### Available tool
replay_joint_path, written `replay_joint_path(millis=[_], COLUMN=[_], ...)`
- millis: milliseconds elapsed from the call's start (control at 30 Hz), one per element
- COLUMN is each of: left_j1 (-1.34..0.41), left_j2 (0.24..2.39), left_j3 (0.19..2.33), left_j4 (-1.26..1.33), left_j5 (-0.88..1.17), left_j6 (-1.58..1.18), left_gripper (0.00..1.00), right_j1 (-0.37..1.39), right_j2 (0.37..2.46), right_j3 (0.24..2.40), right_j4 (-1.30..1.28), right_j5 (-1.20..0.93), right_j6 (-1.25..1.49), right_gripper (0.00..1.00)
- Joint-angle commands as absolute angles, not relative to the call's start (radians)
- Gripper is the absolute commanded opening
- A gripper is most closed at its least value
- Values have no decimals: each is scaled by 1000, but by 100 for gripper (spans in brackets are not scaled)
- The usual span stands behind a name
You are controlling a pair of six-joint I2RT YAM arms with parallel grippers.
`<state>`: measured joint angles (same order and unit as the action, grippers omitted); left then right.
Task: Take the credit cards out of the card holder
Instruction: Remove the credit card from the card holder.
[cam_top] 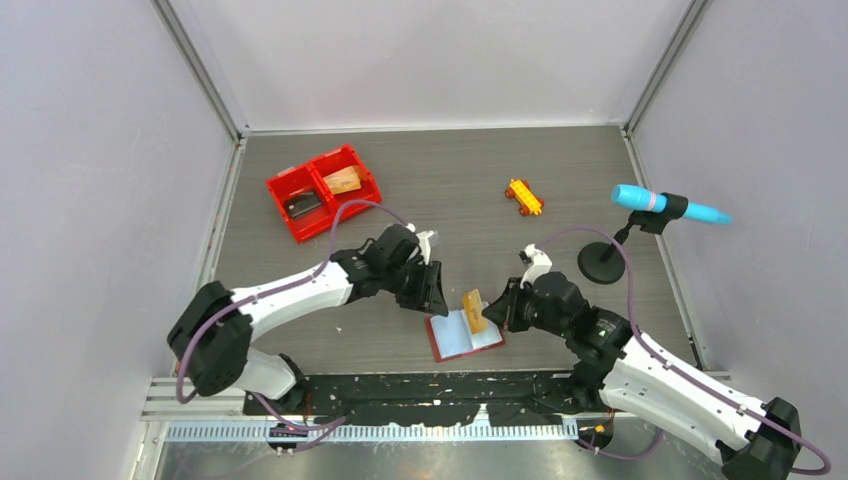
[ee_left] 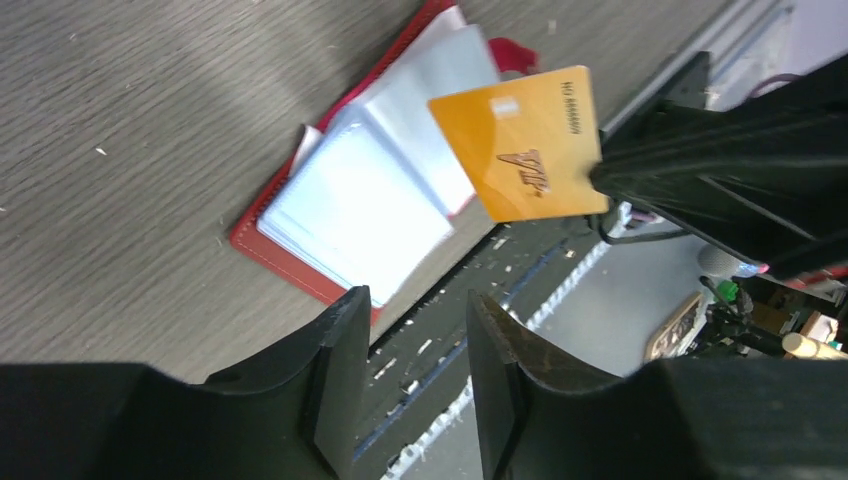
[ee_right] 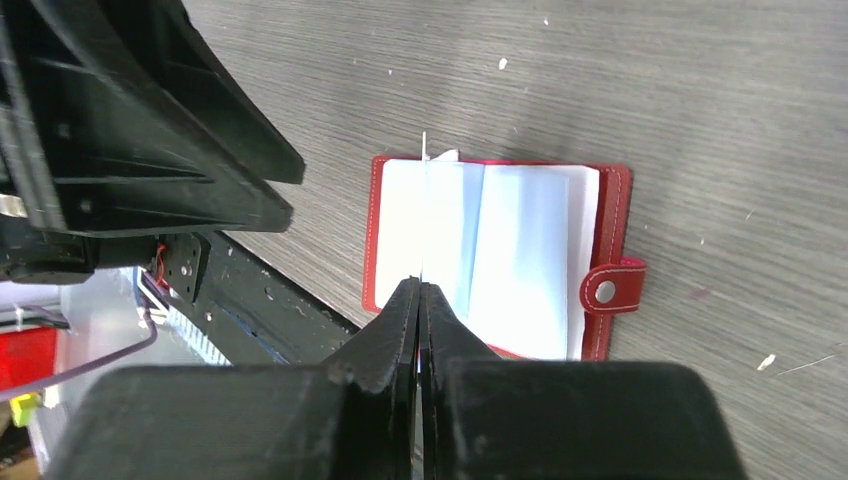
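The card holder [cam_top: 455, 338] lies open on the table near the front edge, dark red with pale inner sleeves [ee_left: 350, 205]. One of the credit cards, orange-yellow [cam_top: 474, 311], is held up above it. My right gripper [cam_top: 492, 312] is shut on that card's edge. In the right wrist view the card [ee_right: 424, 190] shows edge-on as a thin line running out from the right gripper [ee_right: 420, 287] over the card holder [ee_right: 615, 205]. My left gripper [cam_top: 430, 287] hovers just left of the card holder, open, with nothing between its fingers [ee_left: 345, 350]; the card [ee_left: 525, 145] hangs ahead of it.
A bright red two-compartment bin [cam_top: 322, 190] with items inside stands at the back left. A small orange-yellow toy vehicle [cam_top: 523, 196] sits mid-back. A blue microphone [cam_top: 660, 205] on a black round-based stand [cam_top: 601, 263] is at the right. The black mounting rail [cam_top: 430, 385] runs along the near edge.
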<state>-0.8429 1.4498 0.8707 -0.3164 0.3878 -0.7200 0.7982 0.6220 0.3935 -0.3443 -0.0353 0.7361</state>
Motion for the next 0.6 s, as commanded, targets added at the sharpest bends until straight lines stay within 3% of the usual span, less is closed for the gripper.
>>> replay_joint_path(millis=[0,300,567], left_j1=[-824,-745,-736], left_j2=[1329,1108,973], left_j3=[907,894,859], left_j4=[-373,-469,-497], left_j5=[386,492,568], left_j6=[-673,-537,-463], left_gripper=[45,52,58], right_j1=[793,793,793], right_j2=[619,661,675], right_j3=[497,608,583], right_j4=[-389,-410,-284], right_j5=[-75,-277,-490], right_j6=[625,523,553], right_gripper=[5,5,5])
